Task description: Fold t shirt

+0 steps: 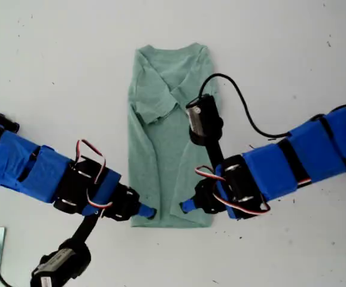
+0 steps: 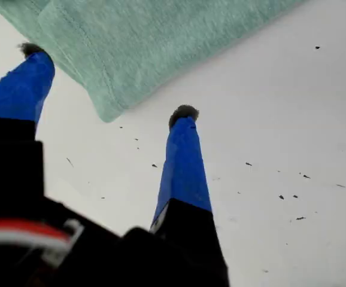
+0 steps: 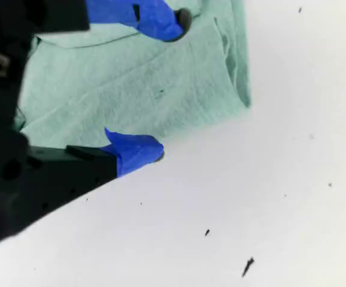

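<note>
The t shirt, sleeves folded in, lies mid-surface; my first gripper and my second gripper, jaws spread, flank its near hem, likely pinching next to fold it away.

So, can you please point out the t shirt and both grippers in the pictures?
t shirt (image 1: 161,161): exterior view, middle of the folded body.
my first gripper (image 2: 110,84): first wrist view, between the open fingertips.
my second gripper (image 3: 167,86): second wrist view, between the open fingertips.
</note>
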